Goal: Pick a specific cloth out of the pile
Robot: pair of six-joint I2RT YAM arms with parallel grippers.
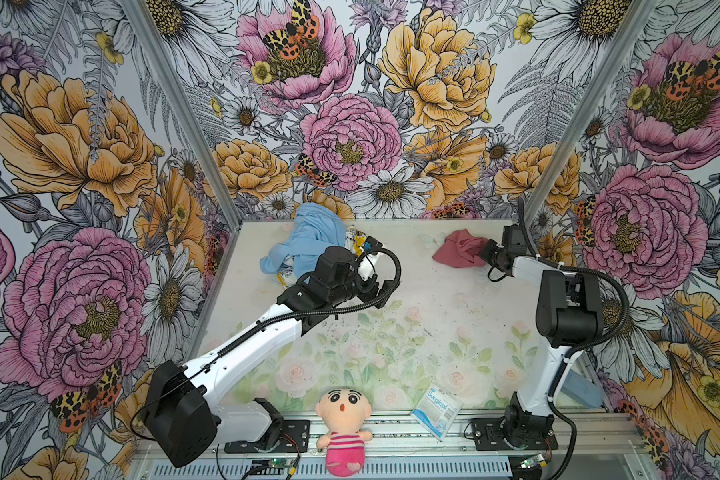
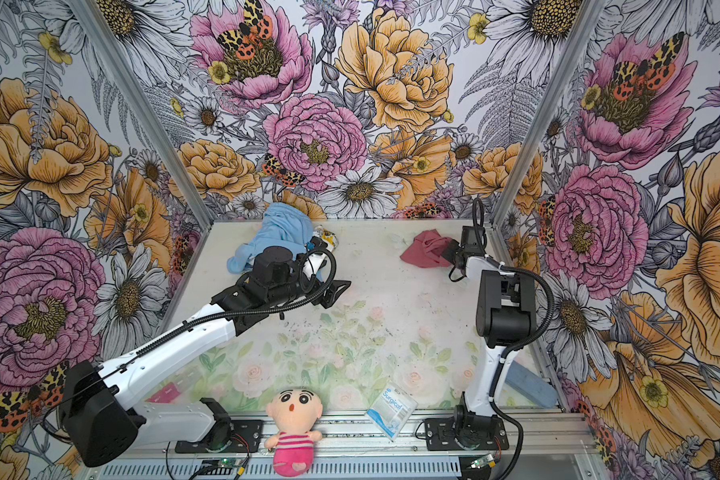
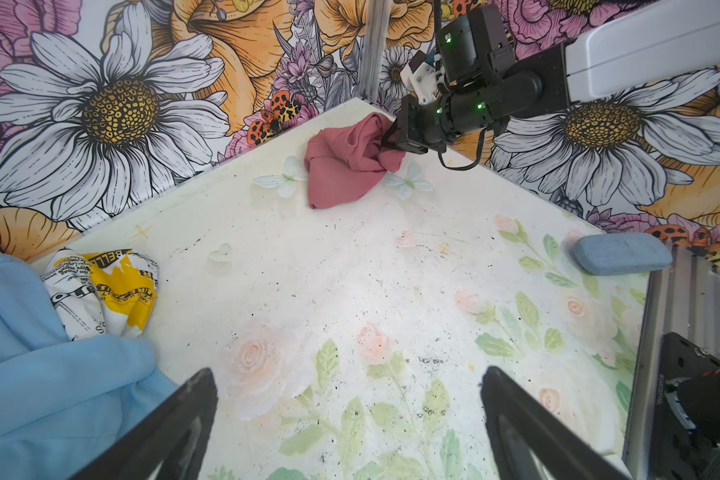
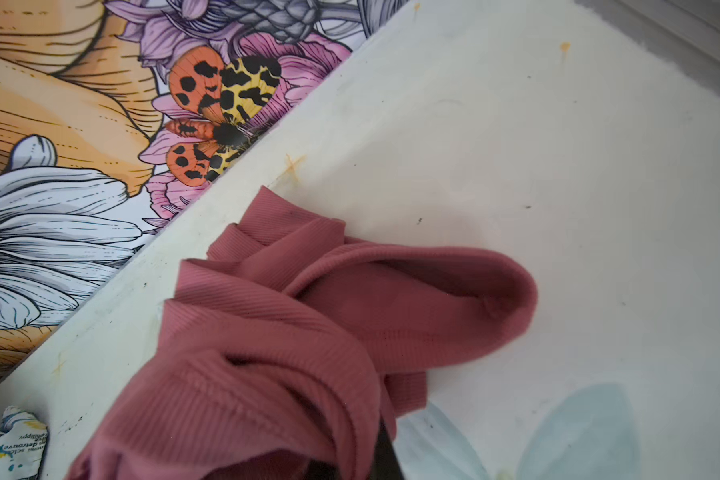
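While the left gripper [image 3: 346, 374] is hovering by the pile [image 1: 308, 245], the right gripper [image 3: 387, 139] is clamping onto the cloth [image 3: 346, 166].
The dusty-rose piece is sitting bunched on the table [image 1: 433, 291] near the far right corner, well apart from the heap, and the closed jaws are biting into the edge nearest the arm. Across the way, the left one is hanging with its jaws spread wide above the tabletop, just beside the light blue cloth [image 3: 38, 374] and the white-and-yellow printed cloth [image 3: 105, 291], which are lying together at the back of the table.
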